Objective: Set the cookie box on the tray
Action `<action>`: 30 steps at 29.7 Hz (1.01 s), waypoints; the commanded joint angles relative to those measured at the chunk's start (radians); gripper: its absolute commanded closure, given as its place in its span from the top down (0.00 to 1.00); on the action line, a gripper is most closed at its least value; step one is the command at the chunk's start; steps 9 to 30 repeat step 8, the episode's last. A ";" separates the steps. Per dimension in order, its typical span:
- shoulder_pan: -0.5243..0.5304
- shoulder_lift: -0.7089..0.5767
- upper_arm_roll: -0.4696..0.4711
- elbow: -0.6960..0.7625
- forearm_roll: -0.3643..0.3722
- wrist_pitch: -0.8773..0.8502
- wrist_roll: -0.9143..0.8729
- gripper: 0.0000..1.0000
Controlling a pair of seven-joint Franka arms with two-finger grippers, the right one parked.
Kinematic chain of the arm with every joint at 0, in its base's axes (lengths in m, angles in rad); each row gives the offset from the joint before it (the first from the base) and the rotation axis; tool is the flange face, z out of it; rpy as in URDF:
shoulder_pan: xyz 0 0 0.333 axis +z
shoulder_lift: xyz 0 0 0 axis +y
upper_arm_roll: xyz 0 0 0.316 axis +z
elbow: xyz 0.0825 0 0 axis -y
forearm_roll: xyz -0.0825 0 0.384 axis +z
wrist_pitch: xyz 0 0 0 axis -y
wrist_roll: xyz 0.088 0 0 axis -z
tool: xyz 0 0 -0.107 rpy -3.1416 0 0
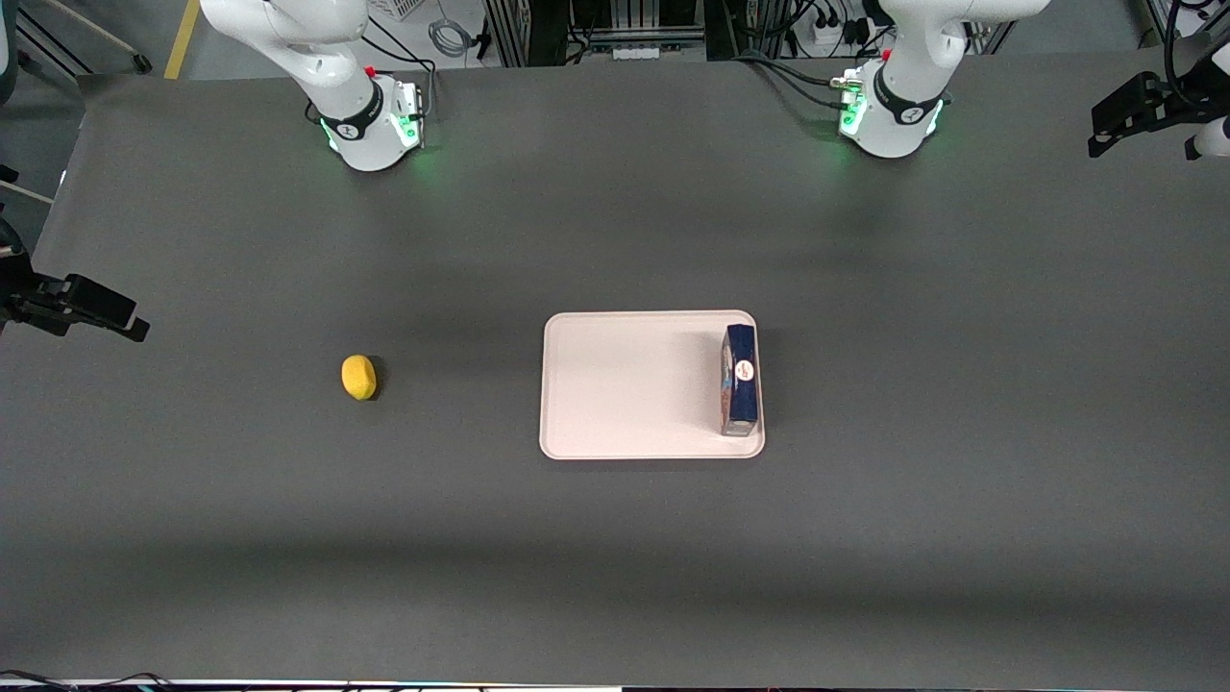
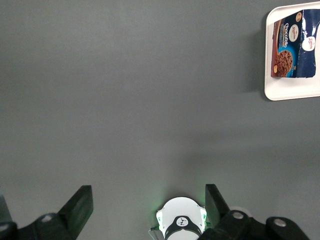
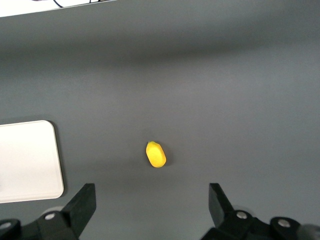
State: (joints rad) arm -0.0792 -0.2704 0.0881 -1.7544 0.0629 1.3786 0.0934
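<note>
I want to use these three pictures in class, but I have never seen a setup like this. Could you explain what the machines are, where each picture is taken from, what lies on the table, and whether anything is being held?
Two white robot arms stand at a dark grey table. One picture looks down from the front; the other two come from cameras on the arms' wrists. On the table lies a pale pink tray, with a navy cookie box on it, along its edge toward the working arm's end. A small yellow lemon-shaped object lies apart, toward the parked arm's end. The working arm's gripper hangs open above bare table, away from the tray, holding nothing.
</note>
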 commanded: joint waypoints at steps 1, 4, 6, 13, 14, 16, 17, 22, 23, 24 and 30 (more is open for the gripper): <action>0.004 -0.021 0.006 0.012 0.006 -0.032 0.011 1.00; 0.004 -0.020 0.007 0.012 0.009 -0.026 0.012 1.00; 0.004 -0.018 0.006 0.012 0.014 -0.023 0.012 1.00; 0.004 -0.016 0.006 0.013 0.015 -0.021 0.012 1.00; 0.004 -0.016 0.006 0.013 0.015 -0.021 0.012 1.00; 0.004 -0.016 0.006 0.013 0.015 -0.021 0.012 1.00; 0.004 -0.016 0.006 0.013 0.015 -0.021 0.012 1.00; 0.004 -0.016 0.006 0.013 0.015 -0.021 0.012 1.00; 0.004 -0.016 0.006 0.013 0.015 -0.021 0.012 1.00; 0.004 -0.016 0.006 0.013 0.015 -0.021 0.012 1.00; 0.004 -0.016 0.006 0.013 0.015 -0.021 0.012 1.00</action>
